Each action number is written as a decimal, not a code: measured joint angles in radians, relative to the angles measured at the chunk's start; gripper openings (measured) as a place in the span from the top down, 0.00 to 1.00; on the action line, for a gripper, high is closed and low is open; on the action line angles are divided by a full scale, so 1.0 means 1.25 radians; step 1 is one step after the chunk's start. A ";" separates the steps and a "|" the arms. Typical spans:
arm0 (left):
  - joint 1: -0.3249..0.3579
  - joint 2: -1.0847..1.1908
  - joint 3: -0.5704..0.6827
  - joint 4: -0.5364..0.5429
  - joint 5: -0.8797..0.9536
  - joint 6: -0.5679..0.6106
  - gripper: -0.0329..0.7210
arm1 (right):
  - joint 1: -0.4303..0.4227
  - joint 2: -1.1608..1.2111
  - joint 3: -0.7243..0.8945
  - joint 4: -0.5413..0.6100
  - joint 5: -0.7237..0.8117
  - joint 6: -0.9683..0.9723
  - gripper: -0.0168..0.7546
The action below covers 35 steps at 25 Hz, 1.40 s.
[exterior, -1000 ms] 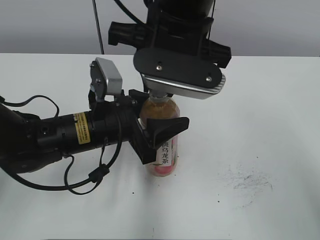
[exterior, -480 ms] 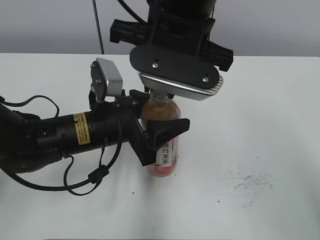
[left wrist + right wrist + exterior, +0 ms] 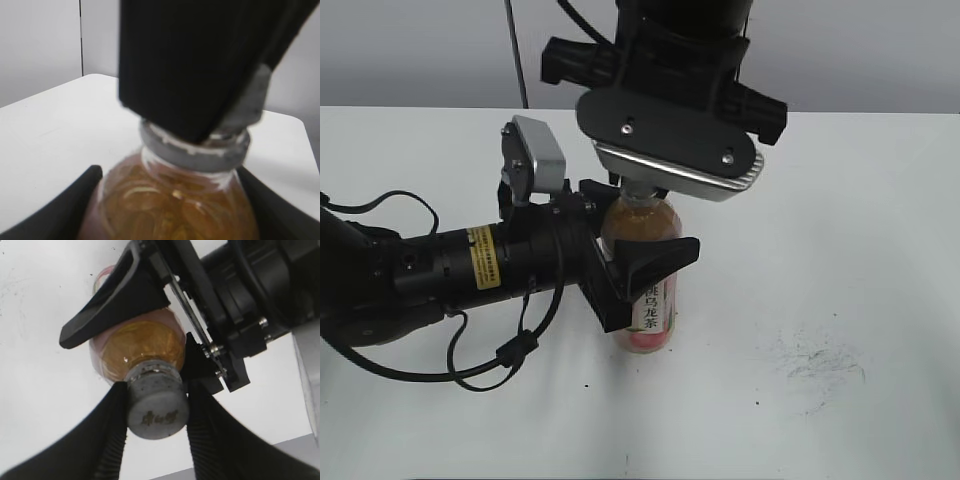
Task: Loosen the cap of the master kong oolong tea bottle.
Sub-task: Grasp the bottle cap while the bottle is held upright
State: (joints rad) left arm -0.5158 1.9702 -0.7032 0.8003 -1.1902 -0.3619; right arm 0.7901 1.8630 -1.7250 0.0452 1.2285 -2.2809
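Observation:
The oolong tea bottle [image 3: 647, 300] stands upright on the white table, amber tea above a pink label with black characters. My left gripper [image 3: 632, 268] reaches in from the left and is shut on the bottle's upper body; its black fingers flank the bottle [image 3: 170, 200] in the left wrist view. My right gripper [image 3: 640, 192] comes down from above and is shut on the cap. In the right wrist view the grey-white cap [image 3: 157, 409] with its small logo sits clamped between the two ribbed black fingers, above the bottle's shoulder [image 3: 140, 347]. The cap's ring [image 3: 195, 150] shows under the right finger.
The white table [image 3: 840, 260] stretches around the bottle, with a faint grey scuff mark [image 3: 817, 362] at the front right. A grey wall stands behind the table's far edge. Black cables [image 3: 490, 365] loop under the left arm.
The right gripper's wrist has turned slightly about the cap between the earliest frame and now. The bottle and the left arm have stayed put.

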 joint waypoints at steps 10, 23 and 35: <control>0.000 0.000 0.000 0.000 0.000 0.000 0.36 | 0.000 0.000 0.000 0.003 -0.002 -0.239 0.62; 0.000 0.000 0.000 0.000 0.000 0.000 0.36 | 0.000 0.000 0.000 0.007 -0.002 -0.407 0.62; 0.000 -0.001 0.000 0.002 -0.001 0.002 0.36 | 0.001 0.000 -0.038 0.013 -0.004 -0.456 0.63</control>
State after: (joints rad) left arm -0.5154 1.9694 -0.7032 0.8034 -1.1910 -0.3598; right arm 0.7911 1.8632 -1.7725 0.0610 1.2231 -2.8515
